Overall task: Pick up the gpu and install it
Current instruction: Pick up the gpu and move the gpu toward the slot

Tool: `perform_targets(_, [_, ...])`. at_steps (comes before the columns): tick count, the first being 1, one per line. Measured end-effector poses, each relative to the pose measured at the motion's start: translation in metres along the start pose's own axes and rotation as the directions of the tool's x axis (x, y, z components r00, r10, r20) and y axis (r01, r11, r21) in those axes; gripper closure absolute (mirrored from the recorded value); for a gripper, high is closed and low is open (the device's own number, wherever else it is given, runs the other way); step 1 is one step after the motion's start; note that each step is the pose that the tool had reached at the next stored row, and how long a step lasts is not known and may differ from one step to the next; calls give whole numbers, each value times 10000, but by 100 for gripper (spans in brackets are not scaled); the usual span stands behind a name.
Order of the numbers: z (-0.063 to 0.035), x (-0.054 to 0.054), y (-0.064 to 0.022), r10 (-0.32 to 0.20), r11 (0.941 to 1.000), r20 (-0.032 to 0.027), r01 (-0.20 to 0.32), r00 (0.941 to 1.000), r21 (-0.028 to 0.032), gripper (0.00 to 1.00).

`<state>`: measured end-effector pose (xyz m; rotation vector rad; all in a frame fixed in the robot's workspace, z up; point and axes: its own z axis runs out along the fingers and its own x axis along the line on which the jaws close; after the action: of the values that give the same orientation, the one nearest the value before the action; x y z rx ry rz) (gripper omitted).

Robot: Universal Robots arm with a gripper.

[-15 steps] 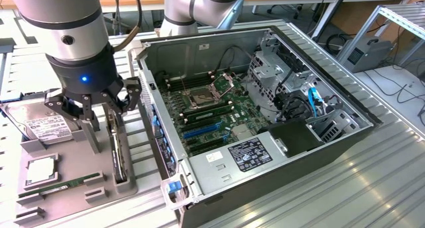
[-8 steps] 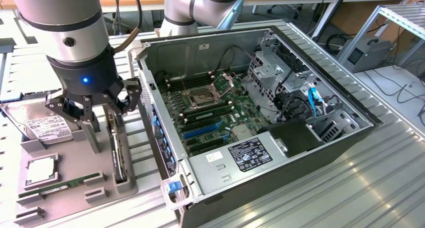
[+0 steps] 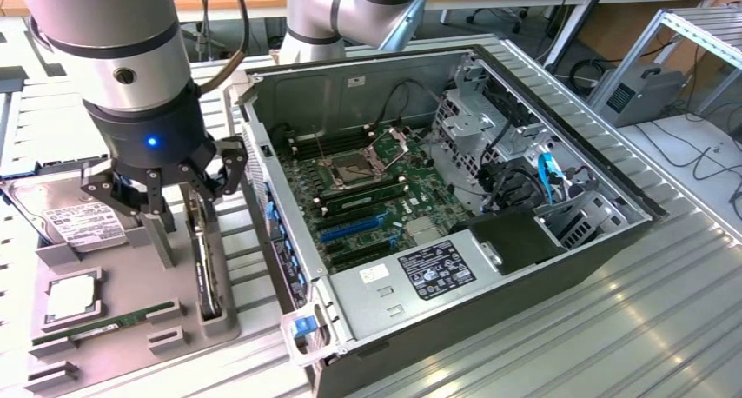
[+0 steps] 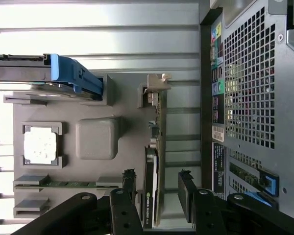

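Observation:
The gpu (image 3: 207, 268) stands on edge in a slot of the grey parts tray (image 3: 128, 337), at the exterior view's left of the open computer case (image 3: 464, 198). It is a long dark card. In the wrist view the gpu (image 4: 153, 166) has its silvery end bracket (image 4: 157, 88) at the far end. My gripper (image 3: 174, 198) hangs just above the card's middle and is open. In the wrist view my gripper (image 4: 158, 188) has one finger (image 4: 130, 186) on each side of the card, apart from it, holding nothing.
On the tray (image 4: 122, 103) are also a silver hard drive (image 3: 82, 220), a CPU (image 3: 69, 298), a green RAM stick (image 3: 104, 324) and a grey block (image 4: 95, 138). The case shows the motherboard (image 3: 371, 185) with blue slots (image 3: 347, 228). Its back panel (image 4: 250, 98) is close beside the card.

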<state>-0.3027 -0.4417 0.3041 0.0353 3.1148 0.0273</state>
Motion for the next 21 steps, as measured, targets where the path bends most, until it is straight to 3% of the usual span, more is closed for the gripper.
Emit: perform_targets(21, [109, 1, -1, -2, 10000, 0, 2, 10000, 0, 52])
